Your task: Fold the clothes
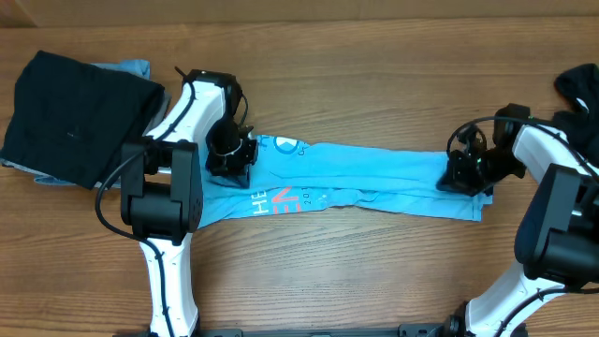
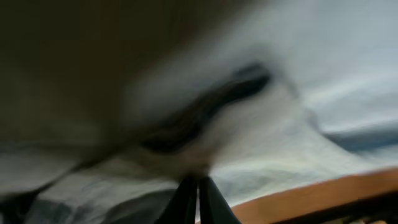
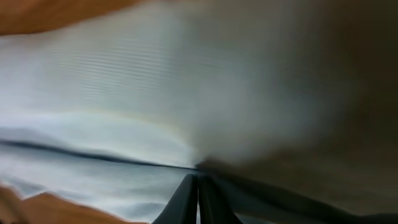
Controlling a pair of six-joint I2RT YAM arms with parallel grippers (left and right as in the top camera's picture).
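Upper left of the frame: a black pile (image 1: 75,117) sits on the table (image 1: 374,281), with a scrap of light blue at its top edge. It is not your concern right now.

Left gripper (image 1: 231,157): down on the left end of the shirt (image 1: 374,178), beside the white print. The wrist view shows its fingers pressed together with pale cloth bunched at the tips, so read it as a pinch on the shirt. That view is blurred, and you cannot tell how many layers are caught.

Centre: the shirt lies as a long narrow band across the middle, already folded lengthwise. The red-and-white lettering is on the lower left flap. The band is mostly flat, with creases along the lower edge.

Right gripper (image 1: 461,176): at the band's right end, fingers closed tight. In its wrist view the cloth runs into the tips, so it looks to be pinching the shirt too.

Upper right: a black garment (image 1: 580,89), apart from the shirt.

Handling, as a judgement: the cloth is light, limp and thin. Expect sag between the two pinches, and the layers may slide on one another. Take hold at the end edges, through every layer. Hold the band taut or the lengthwise fold may fall open.
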